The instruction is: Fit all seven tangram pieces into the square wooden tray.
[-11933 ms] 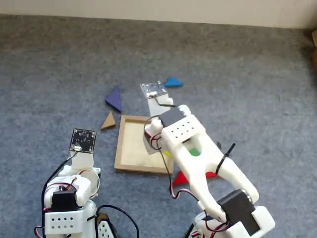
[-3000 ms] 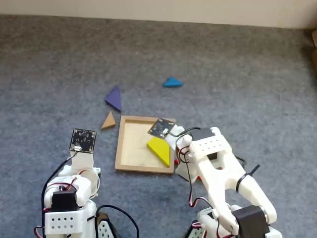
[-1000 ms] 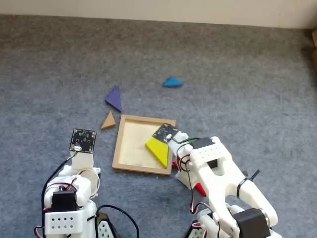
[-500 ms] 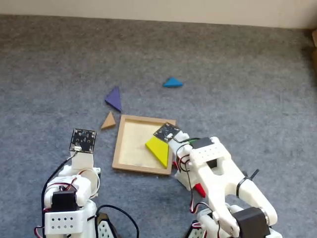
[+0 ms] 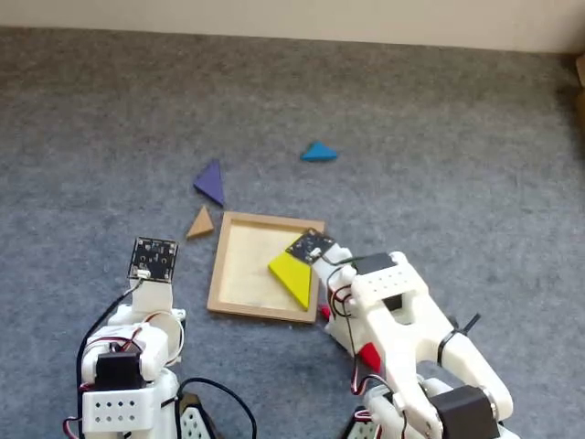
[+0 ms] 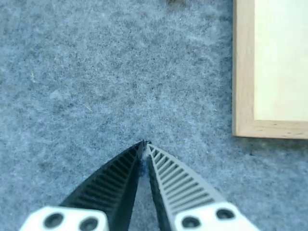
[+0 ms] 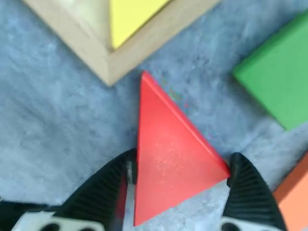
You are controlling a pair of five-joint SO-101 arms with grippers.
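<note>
Overhead and wrist-camera views of two robot arms at a grey, felt-covered worktop (image 5: 439, 119), with a square wooden tray (image 5: 217, 270) lying in front of them. One piece sits inside the tray: a yellow triangle (image 5: 294, 277), flat against the side nearest the right arm. It is probably tucked to the edge to leave the rest of the floor free.

The right gripper (image 7: 182, 166) is lowered just outside a tray corner. Its jaws are spread wide on either side of a red triangle (image 7: 168, 154) lying flat on the worktop. They press on the piece from both sides, gripping it. A green piece (image 7: 276, 79) and an orange piece (image 7: 296, 192) lie just beside the red one, not touching it.

The left gripper (image 6: 145, 144) is closed with nothing between its jaws, held over bare worktop beside the tray's opposite side—seemingly parked out of the way.

Beyond the tray, a tan triangle (image 5: 200, 222) lies near its far corner. A purple triangle (image 5: 211, 183) is a little further off, and a blue piece (image 5: 318, 152) is well apart—six pieces in all outside the tray.
</note>
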